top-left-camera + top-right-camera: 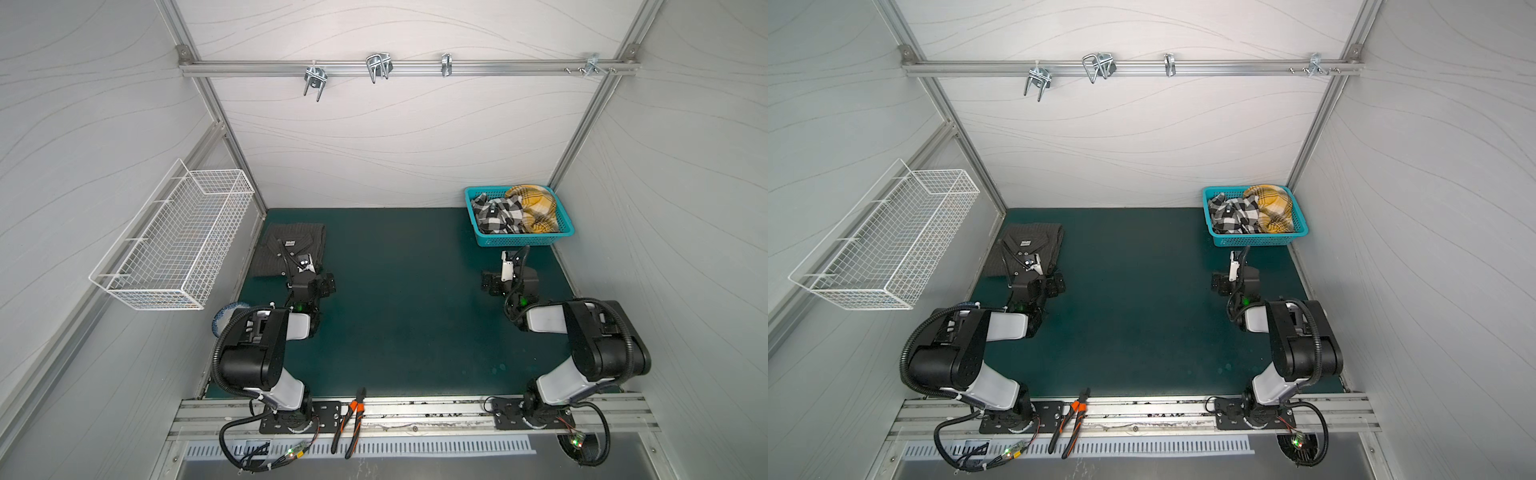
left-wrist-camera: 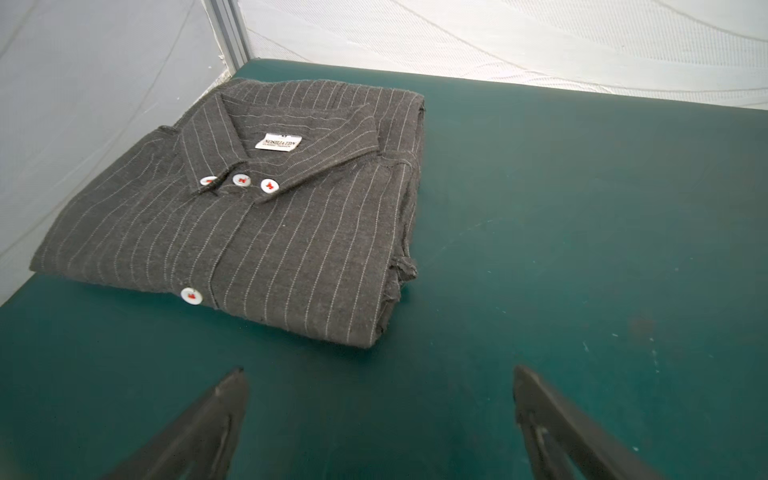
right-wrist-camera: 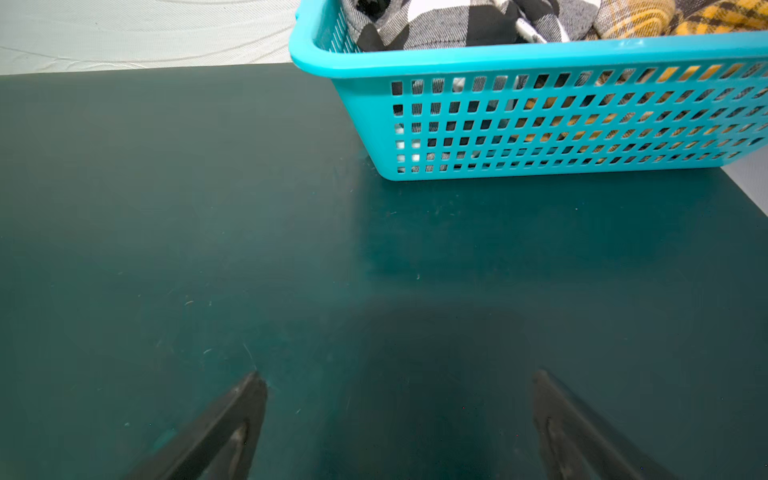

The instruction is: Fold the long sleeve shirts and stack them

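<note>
One pinstriped shirt is laid folded at the far left corner of the worktop, both pairs of jaws are spread open and empty, and the checked shirt in the basket is probably to be fetched next

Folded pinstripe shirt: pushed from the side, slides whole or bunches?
Probably floppy: the folded pinstripe shirt is soft cloth in stacked layers. A side push likely bunches its loose layer edges rather than sliding it whole. Pinching one layer probably unfolds it.
</note>
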